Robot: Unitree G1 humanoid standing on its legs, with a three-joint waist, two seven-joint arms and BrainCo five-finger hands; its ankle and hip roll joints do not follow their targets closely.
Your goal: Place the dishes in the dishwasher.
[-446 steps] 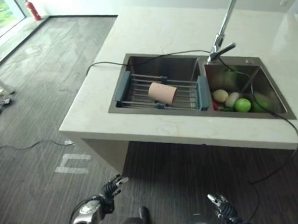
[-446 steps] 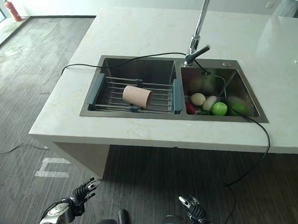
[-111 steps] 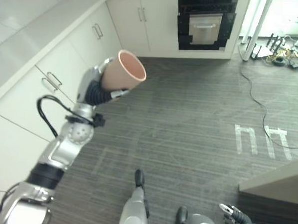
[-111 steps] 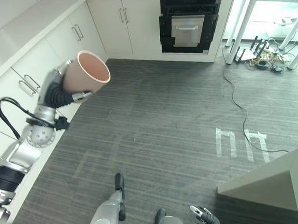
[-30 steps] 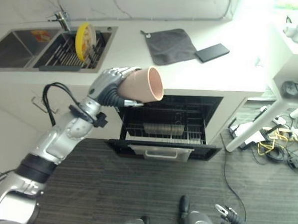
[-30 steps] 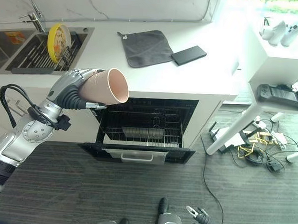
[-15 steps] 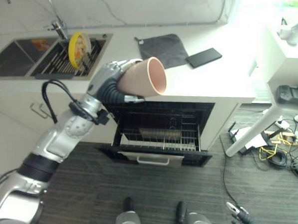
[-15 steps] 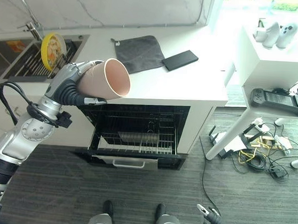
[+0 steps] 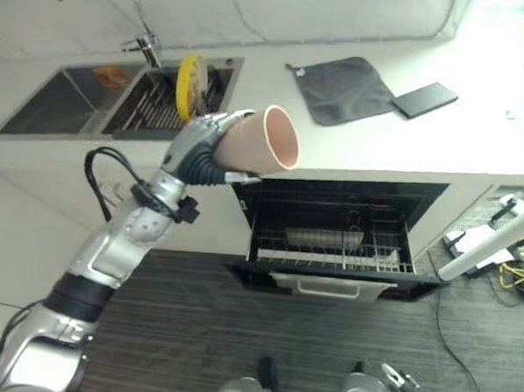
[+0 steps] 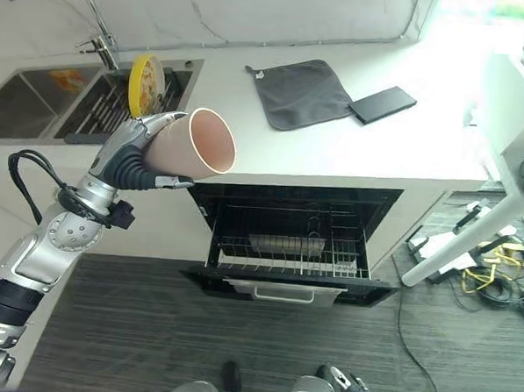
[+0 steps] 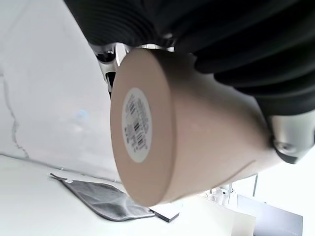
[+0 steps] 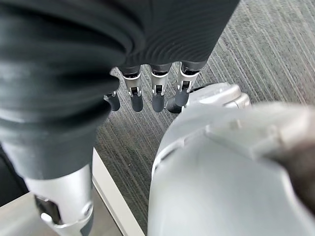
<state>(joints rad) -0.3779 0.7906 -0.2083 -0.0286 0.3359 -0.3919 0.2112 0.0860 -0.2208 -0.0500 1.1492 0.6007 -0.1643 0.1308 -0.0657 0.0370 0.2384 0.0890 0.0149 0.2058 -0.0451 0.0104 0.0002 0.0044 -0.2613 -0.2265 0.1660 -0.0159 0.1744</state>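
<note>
Above the open dishwasher [image 9: 339, 235], in the left eye view, the left hand [image 9: 197, 142] holds the cup [image 9: 259, 141] on its side, mouth to the right. Half a second ago the dishwasher lay nearer the picture's middle; the whole scene has shifted, so the camera moved, and the cup keeps its place in the hand.

In the right eye view a plate [image 10: 143, 78] stands in the sink [image 10: 38, 105]; a cloth [image 10: 300, 93] lies on the worktop [image 10: 378, 158].

In the left wrist view the fingers curl round the cup's wall.

In the right wrist view the right hand [image 12: 147, 96] hangs with fingers relaxed, holding nothing.

Lowering into the rack seems next.
</note>
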